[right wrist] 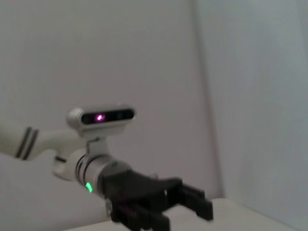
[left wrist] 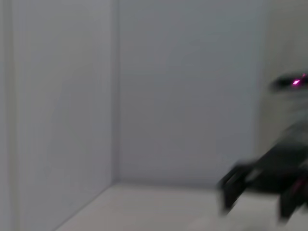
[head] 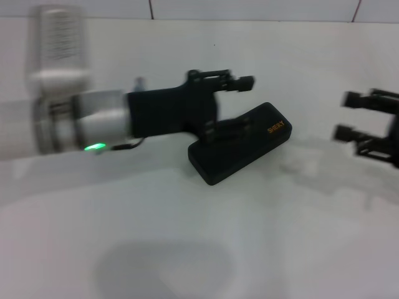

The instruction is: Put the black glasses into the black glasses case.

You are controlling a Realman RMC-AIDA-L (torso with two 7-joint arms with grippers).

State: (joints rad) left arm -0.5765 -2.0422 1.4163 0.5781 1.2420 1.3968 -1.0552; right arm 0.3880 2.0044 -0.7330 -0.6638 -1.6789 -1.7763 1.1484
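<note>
The black glasses case (head: 249, 149) lies shut on the white table, its orange lettering (head: 278, 128) facing up. The black glasses are out of view. My left gripper (head: 240, 104) reaches in from the left and hangs open well above the case's near-left end. One finger (head: 242, 81) is high, and the other overlaps the lid. Nothing shows between them. The right wrist view shows this left gripper (right wrist: 178, 211) from the far side, open. My right gripper (head: 346, 115) hovers open at the right edge, well apart from the case, and appears again (left wrist: 260, 202) in the left wrist view.
The white table (head: 199, 249) stretches toward me, and a white tiled wall (head: 249, 9) stands behind it. The left arm's wrist camera (right wrist: 107, 117) shows with a pink light. A green light (head: 95, 147) glows on the left wrist.
</note>
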